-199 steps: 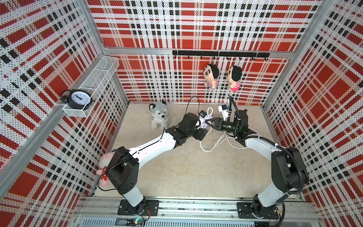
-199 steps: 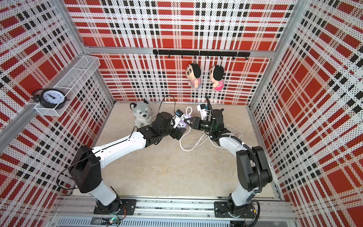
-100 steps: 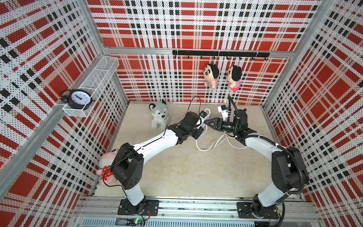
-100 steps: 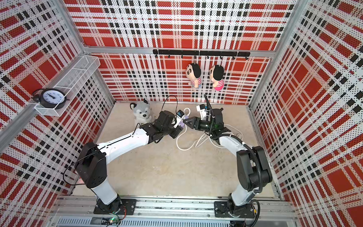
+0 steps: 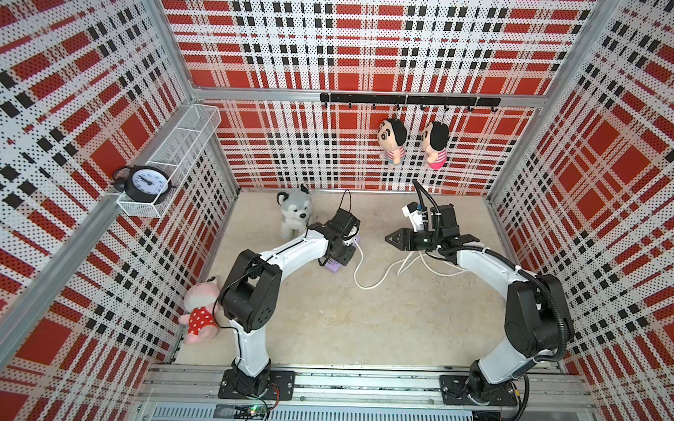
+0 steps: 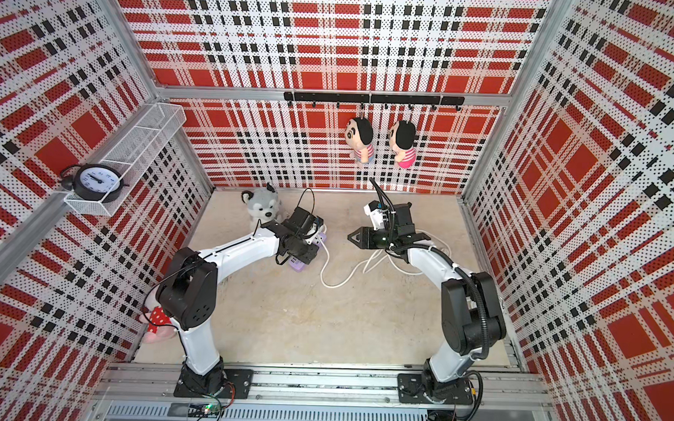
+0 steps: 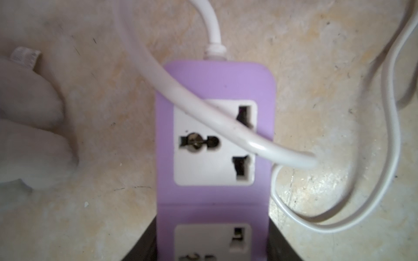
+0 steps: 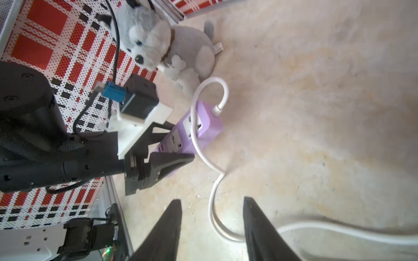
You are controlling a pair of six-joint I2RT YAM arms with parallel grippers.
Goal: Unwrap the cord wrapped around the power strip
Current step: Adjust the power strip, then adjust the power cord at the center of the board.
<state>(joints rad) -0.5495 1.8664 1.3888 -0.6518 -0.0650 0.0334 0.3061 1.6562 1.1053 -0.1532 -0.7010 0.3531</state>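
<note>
- The power strip, a lavender bar, is held up above the table toward its back left, just beside a grey husky plush.
- The cord leaves the strip's end, curls back and lies slantwise over one socket panel. It then trails off in loose loops toward the right arm.
- The left gripper pinches the strip's long sides.
- The right gripper hangs above the slack, fingers parted, empty.
- Advice: grasp the cord near the strip and lift it clear over the end. Pull gently while the left grip holds firm.
</note>
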